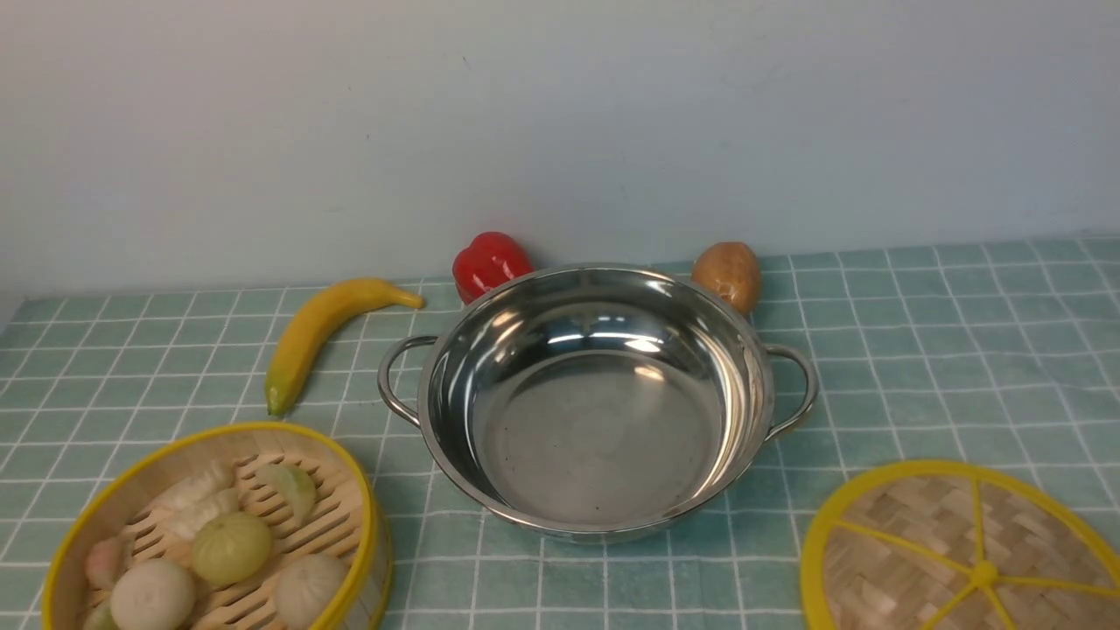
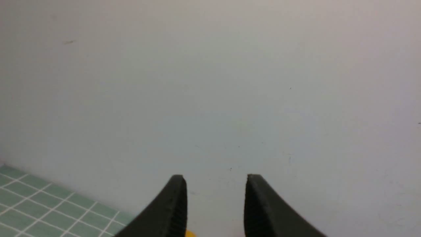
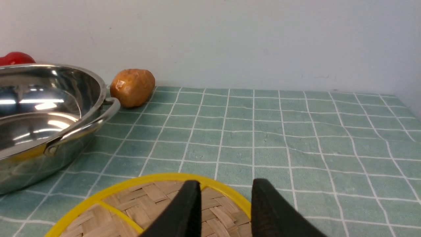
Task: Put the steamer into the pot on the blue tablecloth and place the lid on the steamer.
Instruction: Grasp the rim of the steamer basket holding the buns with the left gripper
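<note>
Evidently no step is done yet: the steamer (image 1: 210, 430), loaded with buns (image 1: 232, 547), sits on the blue tablecloth (image 1: 919, 350) near-left of the empty pot (image 1: 595, 420), and the lid (image 1: 927, 542) lies flat near-right. Both the left hand (image 2: 216, 179) and the right hand (image 3: 227, 182) stand partly open, holding nothing, the right poised near the lid's rim. Next, I judge, the left must grip the steamer's rim and lift it level into the pot

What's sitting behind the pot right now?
A red pepper and a potato sit behind the pot. From the front, its rim covers the lower part of each.
</note>
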Robot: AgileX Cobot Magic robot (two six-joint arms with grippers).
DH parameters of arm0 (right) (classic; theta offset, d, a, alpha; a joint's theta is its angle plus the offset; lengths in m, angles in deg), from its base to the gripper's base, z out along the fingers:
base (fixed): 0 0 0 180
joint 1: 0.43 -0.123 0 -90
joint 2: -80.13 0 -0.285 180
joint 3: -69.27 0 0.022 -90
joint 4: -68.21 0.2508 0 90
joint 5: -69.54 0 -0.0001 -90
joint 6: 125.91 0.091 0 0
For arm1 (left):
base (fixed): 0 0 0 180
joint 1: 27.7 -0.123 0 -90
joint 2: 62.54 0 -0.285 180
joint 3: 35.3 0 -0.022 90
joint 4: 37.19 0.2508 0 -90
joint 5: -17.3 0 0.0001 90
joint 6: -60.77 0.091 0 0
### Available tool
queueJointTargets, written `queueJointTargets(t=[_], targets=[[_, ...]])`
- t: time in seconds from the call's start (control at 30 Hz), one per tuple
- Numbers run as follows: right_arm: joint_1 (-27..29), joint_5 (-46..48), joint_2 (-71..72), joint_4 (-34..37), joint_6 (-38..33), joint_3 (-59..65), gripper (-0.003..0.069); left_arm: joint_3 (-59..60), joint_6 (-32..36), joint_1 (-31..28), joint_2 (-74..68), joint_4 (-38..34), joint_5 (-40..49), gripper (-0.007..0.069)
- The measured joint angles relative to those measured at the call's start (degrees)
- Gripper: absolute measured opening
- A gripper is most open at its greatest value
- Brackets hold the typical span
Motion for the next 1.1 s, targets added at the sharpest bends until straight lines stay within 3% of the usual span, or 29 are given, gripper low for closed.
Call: queueJointTargets(t=[0.1, 0.23, 0.43, 0.47, 0.5, 0.6, 0.73, 0.77, 0.83, 1.1], targets=[[0.00, 0.00, 0.00, 0.00, 0.00, 0.00, 0.0242, -4.80, -0.27, 0.00, 0.04, 0.15, 2.15, 0.0243], [0.00, 0.00, 0.00, 0.00, 0.00, 0.00, 0.0242, -14.73, 0.63, 0.00, 0.18, 0.94, 12.62, 0.0243], [0.00, 0.00, 0.00, 0.00, 0.00, 0.00, 0.0242, -33.53, 8.87, 0.00, -9.06, 3.80, 52.47, 0.0243], [0.00, 0.00, 0.00, 0.00, 0.00, 0.00, 0.0242, -34.46, 9.27, 0.00, -9.60, 3.91, 53.74, 0.0243], [0.00, 0.00, 0.00, 0.00, 0.00, 0.00, 0.0242, -37.79, 12.65, 0.00, -14.53, 4.50, 64.61, 0.0243], [0.00, 0.00, 0.00, 0.00, 0.00, 0.00, 0.0242, -41.35, 16.91, 0.00, -21.52, 4.71, 74.22, 0.0243], [0.00, 0.00, 0.00, 0.00, 0.00, 0.00, 0.0242, -42.95, 28.40, 0.00, -30.35, 5.06, 76.85, 0.0243], [0.00, 0.00, 0.00, 0.00, 0.00, 0.00, 0.0242, -42.96, 36.73, 0.00, -34.36, 5.30, 77.04, 0.0243], [0.00, 0.00, 0.00, 0.00, 0.00, 0.00, 0.0242, -42.96, 44.79, 0.00, -38.26, 5.37, 77.04, 0.0243], [0.00, 0.00, 0.00, 0.00, 0.00, 0.00, 0.0242, -43.28, 53.64, 0.73, -51.29, 4.04, 76.83, 0.0243]])
